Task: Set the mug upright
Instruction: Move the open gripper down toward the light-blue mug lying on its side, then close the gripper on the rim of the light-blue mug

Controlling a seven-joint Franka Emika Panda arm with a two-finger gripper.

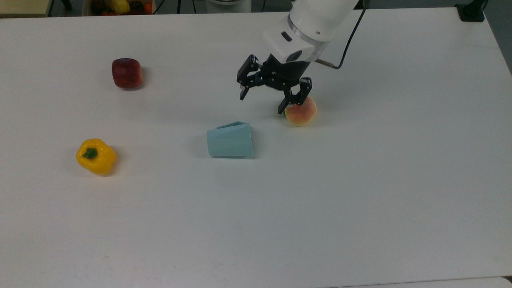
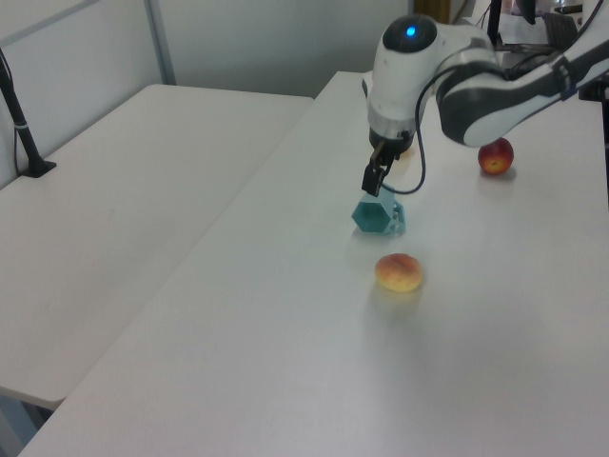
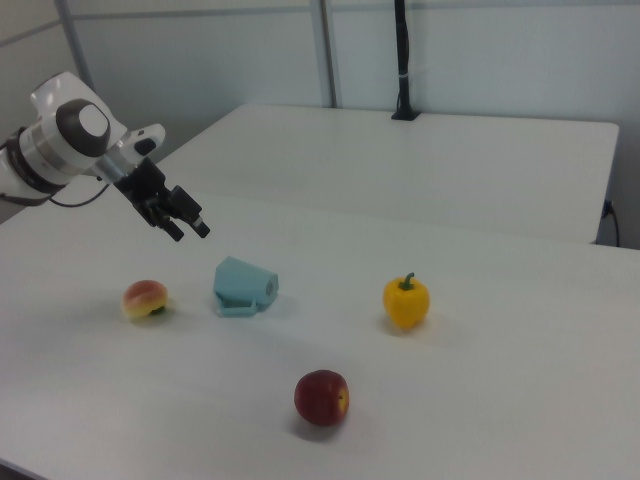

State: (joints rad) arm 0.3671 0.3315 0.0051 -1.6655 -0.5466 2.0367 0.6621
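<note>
Mug (image 1: pixel 230 140): we see it lying on its side mid-table, wide rim toward the top view's right.
Gripper (image 1: pixel 262 102): we find it hovering above the table between mug and peach, jaws spread wide, holding nothing.
Peach (image 1: pixel 302 112): just right of the mug in the top view, partly behind one fingertip.
Yellow bell pepper (image 1: pixel 96 156): well left in the top view.
Red apple (image 1: pixel 127 73): far left, top view.
White table (image 1: pixel 360 200): carries everything.

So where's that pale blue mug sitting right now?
The mug lies on its side near the middle of the white table in the top view, with the peach to the top view's right and the yellow pepper far left.
</note>
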